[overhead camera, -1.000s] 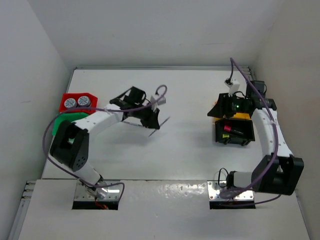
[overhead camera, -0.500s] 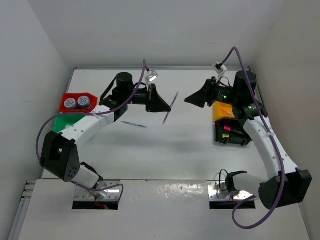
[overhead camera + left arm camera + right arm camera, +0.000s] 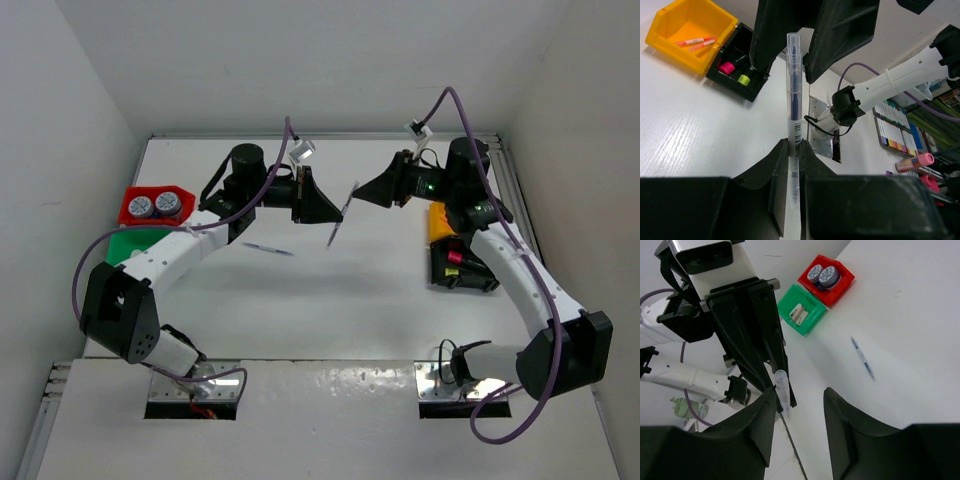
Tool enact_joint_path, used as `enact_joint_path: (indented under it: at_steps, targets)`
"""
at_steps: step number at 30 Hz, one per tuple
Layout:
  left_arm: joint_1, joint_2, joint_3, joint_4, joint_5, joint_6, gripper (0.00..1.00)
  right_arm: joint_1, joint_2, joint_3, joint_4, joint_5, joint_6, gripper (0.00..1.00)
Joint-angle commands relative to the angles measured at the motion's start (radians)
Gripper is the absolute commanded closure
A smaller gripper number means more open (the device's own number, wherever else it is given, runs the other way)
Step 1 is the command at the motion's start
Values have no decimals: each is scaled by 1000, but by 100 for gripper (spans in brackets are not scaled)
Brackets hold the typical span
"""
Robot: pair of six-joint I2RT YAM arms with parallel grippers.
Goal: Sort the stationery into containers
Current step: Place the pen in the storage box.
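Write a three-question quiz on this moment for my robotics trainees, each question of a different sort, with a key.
1. True or false: the left pincer is shut on a pen.
2. What colour is the bin that holds the two tape rolls? A red, B green, C black.
3. Fill in: a second pen lies loose on the ___.
Key: 1 true; 2 A; 3 table.
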Motion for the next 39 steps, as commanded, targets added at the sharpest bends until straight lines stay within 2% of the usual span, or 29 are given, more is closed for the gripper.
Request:
enact_joint_path:
  at_steps: [1, 5, 9, 12, 21, 24, 26, 29, 31, 32, 36, 37, 38, 39]
  targets:
    - [-10, 2, 37, 57, 20, -5, 100, 9, 16, 4, 110, -16, 39, 58]
    - [-10, 14, 50, 50, 11, 7, 100, 20, 30, 9, 118, -21, 30, 67]
    - [-11, 23, 48, 51, 5, 7, 100, 34, 49, 15, 121, -24, 19, 83]
    - [-11, 23, 48, 51, 2, 8, 100, 38, 62, 20, 126, -25, 20, 87]
    - [-11, 40, 51, 59, -6, 12, 100, 51, 83, 15, 155, -32, 45, 90]
    - [-16, 55, 60, 63, -7, 7, 100, 49, 89, 12, 170, -33, 60, 87]
    - [-16, 60, 68, 65, -6, 2, 100, 51, 89, 7, 169, -32, 62, 80]
    - [-16, 63, 73, 69, -6, -1, 100, 51, 88, 1, 167, -30, 60, 80]
    - [-16, 63, 76, 74, -6, -4, 100, 51, 89, -9, 178, -30, 66, 81]
    - [-16, 65, 76, 76, -4, -5, 100, 51, 89, -14, 184, -30, 69, 87]
    - [-16, 63, 71, 88, -6, -13, 100, 51, 89, -17, 184, -27, 66, 96]
    - [-16, 63, 70, 85, -15, -11, 93, 51, 89, -14, 181, -27, 65, 97]
    - [-14, 63, 71, 54, -23, -7, 81, 51, 89, -12, 176, -24, 54, 99]
    - [-10, 63, 76, 34, -33, 13, 54, 51, 86, -3, 155, -16, 42, 99]
